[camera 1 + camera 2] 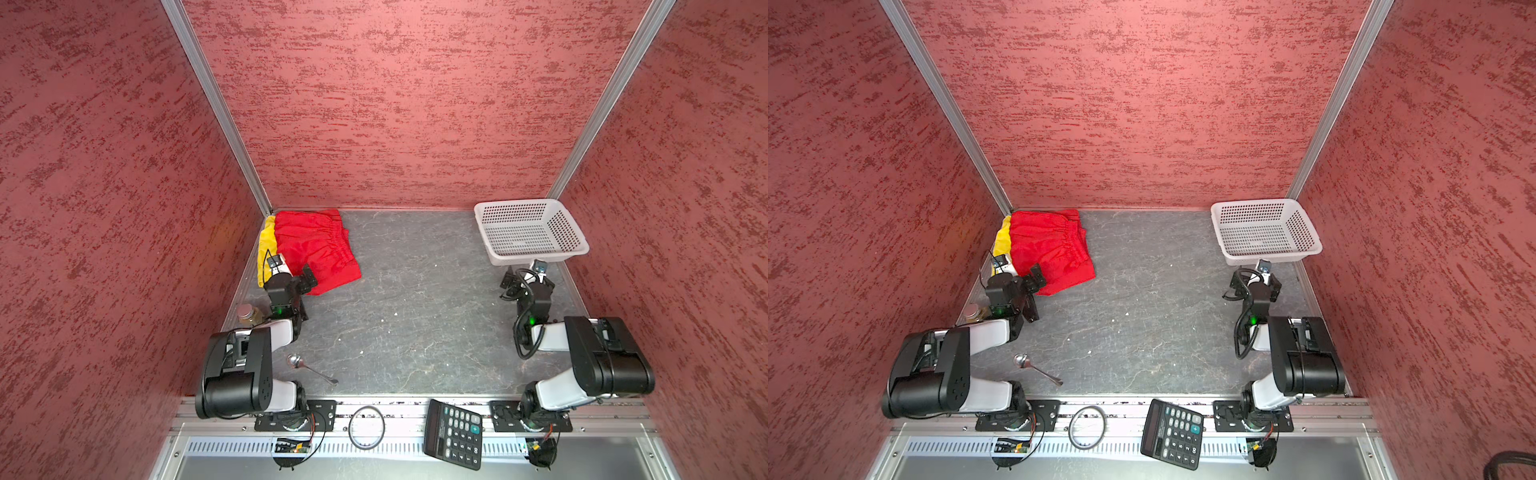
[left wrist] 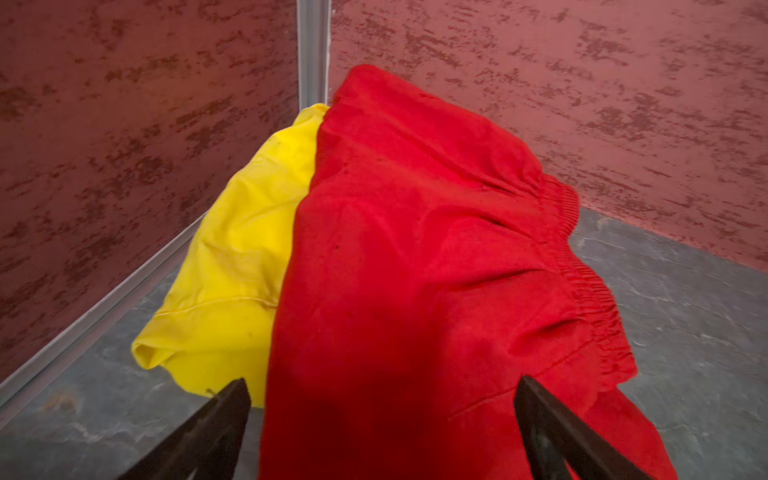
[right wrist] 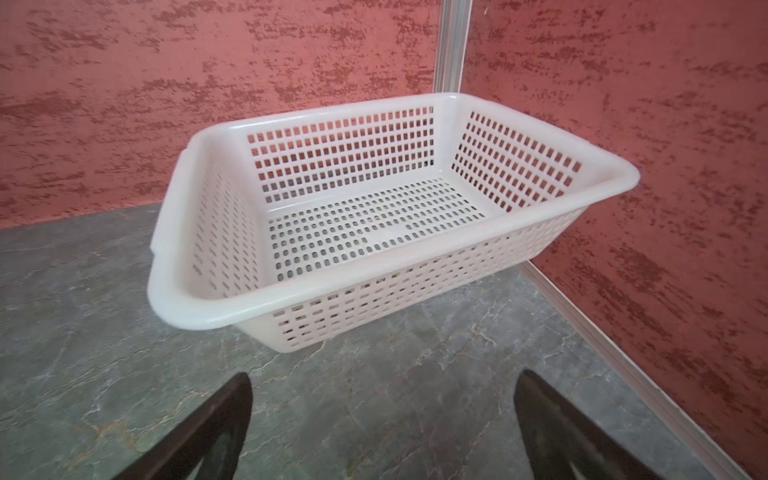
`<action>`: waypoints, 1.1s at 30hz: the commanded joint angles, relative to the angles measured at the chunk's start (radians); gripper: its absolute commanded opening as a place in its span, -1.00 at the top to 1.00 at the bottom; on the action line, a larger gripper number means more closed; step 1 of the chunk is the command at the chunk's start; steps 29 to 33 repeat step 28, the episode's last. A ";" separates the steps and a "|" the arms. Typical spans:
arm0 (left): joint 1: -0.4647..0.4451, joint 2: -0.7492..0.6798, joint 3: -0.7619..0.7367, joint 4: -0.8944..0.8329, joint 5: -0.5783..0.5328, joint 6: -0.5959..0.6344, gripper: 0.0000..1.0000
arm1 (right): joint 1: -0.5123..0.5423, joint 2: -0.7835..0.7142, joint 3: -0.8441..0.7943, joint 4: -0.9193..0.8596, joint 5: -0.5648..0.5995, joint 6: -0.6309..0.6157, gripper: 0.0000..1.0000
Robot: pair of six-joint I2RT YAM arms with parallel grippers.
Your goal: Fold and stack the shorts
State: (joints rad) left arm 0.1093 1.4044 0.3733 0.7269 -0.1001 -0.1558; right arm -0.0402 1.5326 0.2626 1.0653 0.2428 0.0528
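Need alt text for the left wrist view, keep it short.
In a red-walled corner, red shorts lie partly over yellow shorts on a grey table. The open left gripper sits at the red pair's near edge, holding nothing.

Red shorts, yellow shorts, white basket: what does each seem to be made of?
Red shorts: thin woven fabric, probably synthetic, matte; soft creases, gathered elastic waistband.
Yellow shorts: similar thin fabric, slightly glossier; fine wrinkles, stitched hem.
White basket: moulded plastic, smooth, slightly translucent; rigid perforated walls, rounded rim.
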 commanded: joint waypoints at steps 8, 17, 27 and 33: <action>-0.054 0.119 -0.030 0.222 0.121 0.123 -0.99 | -0.010 0.017 0.009 0.113 -0.166 -0.018 -0.98; -0.079 0.129 -0.006 0.188 0.065 0.135 -0.99 | -0.009 0.014 0.018 0.093 -0.204 -0.039 -0.98; -0.079 0.130 -0.006 0.189 0.062 0.134 -0.99 | -0.033 0.018 0.036 0.060 -0.247 -0.019 -0.98; -0.079 0.130 -0.006 0.189 0.063 0.135 -0.99 | -0.033 0.014 0.031 0.069 -0.247 -0.019 -0.98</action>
